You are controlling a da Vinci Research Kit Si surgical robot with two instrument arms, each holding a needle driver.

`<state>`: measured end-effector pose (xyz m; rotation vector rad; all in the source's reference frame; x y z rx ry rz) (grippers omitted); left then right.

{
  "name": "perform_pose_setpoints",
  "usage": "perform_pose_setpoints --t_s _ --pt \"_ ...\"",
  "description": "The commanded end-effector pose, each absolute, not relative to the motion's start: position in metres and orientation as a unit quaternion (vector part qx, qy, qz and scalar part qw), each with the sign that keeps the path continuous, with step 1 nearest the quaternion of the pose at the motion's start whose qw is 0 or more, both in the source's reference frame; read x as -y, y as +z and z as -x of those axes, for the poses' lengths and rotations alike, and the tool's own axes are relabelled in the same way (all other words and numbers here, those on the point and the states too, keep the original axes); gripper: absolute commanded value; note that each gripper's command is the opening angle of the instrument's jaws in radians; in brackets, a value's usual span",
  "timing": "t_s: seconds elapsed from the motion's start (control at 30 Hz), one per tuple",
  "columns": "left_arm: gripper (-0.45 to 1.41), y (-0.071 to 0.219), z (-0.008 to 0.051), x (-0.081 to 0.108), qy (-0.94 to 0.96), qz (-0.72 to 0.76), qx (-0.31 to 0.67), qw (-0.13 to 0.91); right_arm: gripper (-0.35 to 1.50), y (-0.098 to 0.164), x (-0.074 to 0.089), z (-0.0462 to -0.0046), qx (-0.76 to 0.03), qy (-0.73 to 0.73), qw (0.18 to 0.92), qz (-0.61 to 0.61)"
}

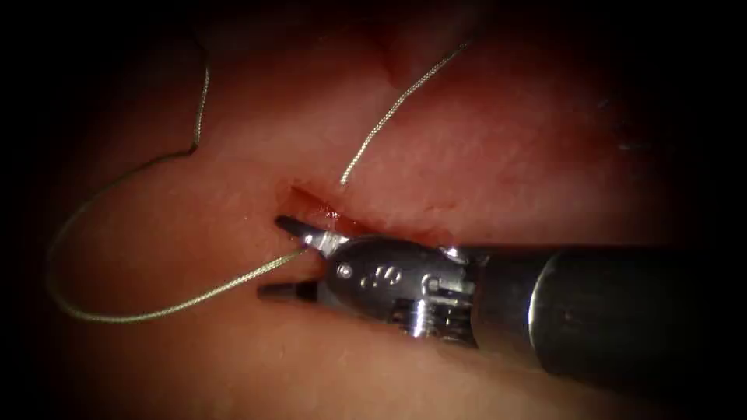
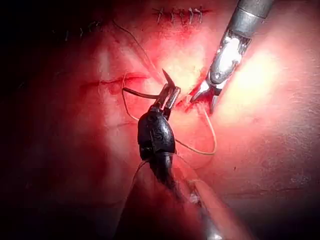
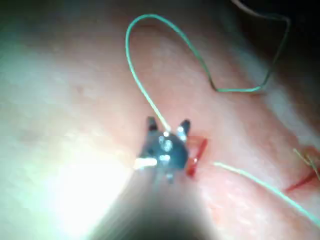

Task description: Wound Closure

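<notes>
Across the cut (image 1: 327,210) — thread (image 1: 156,311), open-jawed right hand (image 1: 289,259)

We see a surgical training bench, pork tissue (image 1: 482,132) with small cuts (image 1: 327,211), suture thread (image 1: 156,311) lying looped, a finished stitch row (image 2: 180,15), a wristed steel tool (image 1: 299,260).

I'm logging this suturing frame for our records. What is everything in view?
tissue: one, pink-red, beneath everything.
cuts: more than one, red, one just above the right tool's tip.
red fluid: along the cut by the right tool.
thread: pale, loops left of that cut and passes between the right tool's open jaws.
stitches: one row, dark, on the tissue beyond both tools.
needle: one, dark, curved, in the left tool's jaws; whether it is in the tissue is unclear.
left tool: dark, shut on the needle.
right tool: silver, open, holding nothing.
</notes>
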<state>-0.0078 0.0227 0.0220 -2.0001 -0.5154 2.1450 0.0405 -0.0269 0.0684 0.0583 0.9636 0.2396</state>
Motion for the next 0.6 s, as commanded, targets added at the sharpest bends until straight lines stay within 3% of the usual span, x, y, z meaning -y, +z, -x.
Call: perform_pose_setpoints --t_s 0.03,0.1,0.17,0.2,0.23,0.37,0.6 --pt "-0.45 0.0227 0.0083 -0.0228 0.718 0.669 0.173 0.080 1.26 0.0693 0.0275 -0.0414 -0.457 0.109 0.882 -0.032" --pt "-0.45 0.0227 0.0083 -0.0228 0.718 0.669 0.173 0.080 1.23 0.0696 0.0277 -0.0415 -0.454 0.104 0.884 -0.038" --pt "-0.45 0.0227 0.0083 -0.0228 0.718 0.669 0.173 0.080 1.08 0.0698 0.0278 -0.0415 -0.455 0.098 0.884 -0.049" --pt "-0.45 0.0227 0.0083 -0.0228 0.718 0.669 0.173 0.080 0.05 0.0697 0.0278 -0.0413 -0.465 0.079 0.878 -0.075" --pt "-0.45 0.0227 0.0082 -0.0228 0.718 0.669 0.173 0.080 -0.35 0.0696 0.0279 -0.0411 -0.461 0.080 0.881 -0.067" --pt "-0.45 0.0227 0.0082 -0.0227 0.718 0.669 0.173 0.080 -0.35 0.0683 0.0279 -0.0403 -0.450 0.141 0.879 -0.070" --pt "-0.45 0.0227 0.0082 -0.0227 0.718 0.668 0.174 0.082 -0.35 0.0642 0.0320 -0.0412 -0.463 0.127 0.873 -0.092"
